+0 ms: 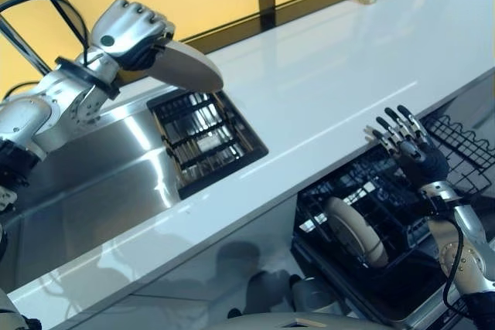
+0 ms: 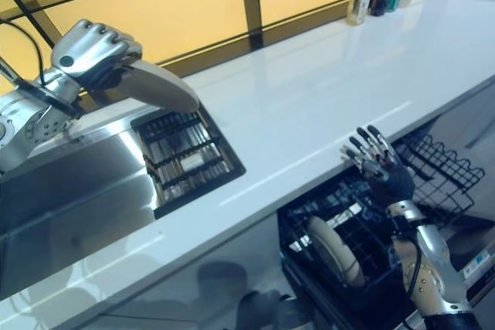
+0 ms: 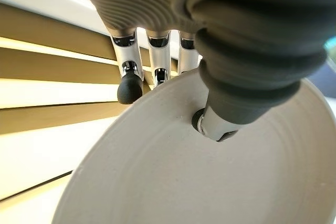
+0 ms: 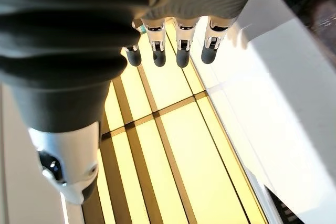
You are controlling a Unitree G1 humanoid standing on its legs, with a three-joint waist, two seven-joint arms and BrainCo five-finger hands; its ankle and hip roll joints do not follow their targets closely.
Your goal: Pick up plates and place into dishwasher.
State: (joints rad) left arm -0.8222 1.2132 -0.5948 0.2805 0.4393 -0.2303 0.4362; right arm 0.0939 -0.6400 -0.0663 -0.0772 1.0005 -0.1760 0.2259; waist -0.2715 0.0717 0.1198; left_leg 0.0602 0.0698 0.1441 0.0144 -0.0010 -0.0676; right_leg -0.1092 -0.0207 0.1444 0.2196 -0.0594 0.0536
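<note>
My left robot hand (image 1: 130,30) gripped a plate (image 1: 189,66) over the sink (image 1: 93,183); right robot hand (image 1: 406,144) hung slack. I judged carrying it level toward the near-right dishwasher rack (image 1: 348,214) safest.

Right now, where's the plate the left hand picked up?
In the eye views, the plate is at upper left, pinched in the left hand above the black rack in the steel sink.

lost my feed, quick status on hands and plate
Left hand shut on plate, held above sink rack. Right hand open, empty, over dishwasher rack. One plate already racked. Nothing blocking.
</note>
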